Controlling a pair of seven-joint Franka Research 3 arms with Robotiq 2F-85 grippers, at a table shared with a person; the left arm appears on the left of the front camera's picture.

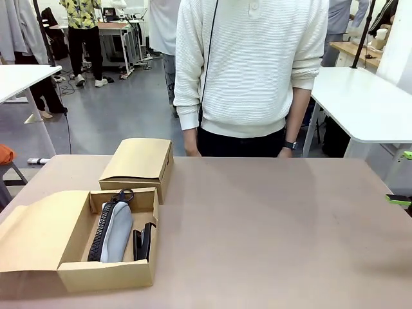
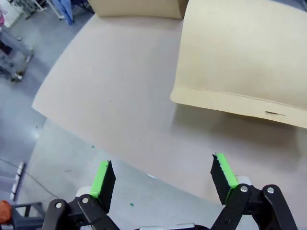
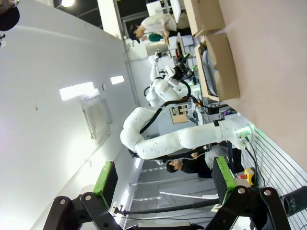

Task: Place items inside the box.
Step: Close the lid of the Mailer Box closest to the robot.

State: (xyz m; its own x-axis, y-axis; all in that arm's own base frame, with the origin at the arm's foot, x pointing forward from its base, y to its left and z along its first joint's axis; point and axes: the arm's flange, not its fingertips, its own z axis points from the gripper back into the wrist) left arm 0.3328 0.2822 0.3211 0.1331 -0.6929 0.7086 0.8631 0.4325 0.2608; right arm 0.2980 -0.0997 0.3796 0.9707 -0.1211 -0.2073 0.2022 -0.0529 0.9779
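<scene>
Both the left end effector [image 2: 163, 177] and right end effector [image 3: 165, 182] gape wide and empty, while the grey pencil case [image 1: 116, 232] and black stapler [image 1: 143, 241] lie in the box [image 1: 109, 273] at the tabletop's [image 1: 270, 232] eight o'clock.

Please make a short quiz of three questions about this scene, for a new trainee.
1. True or false: the open box holds a yellow utility knife.
2. What lies right of the grey pencil case in the front view? A) black stapler B) marker C) nothing
3. Fill in: the left gripper is ____.

Key: 1 false; 2 A; 3 open
</scene>
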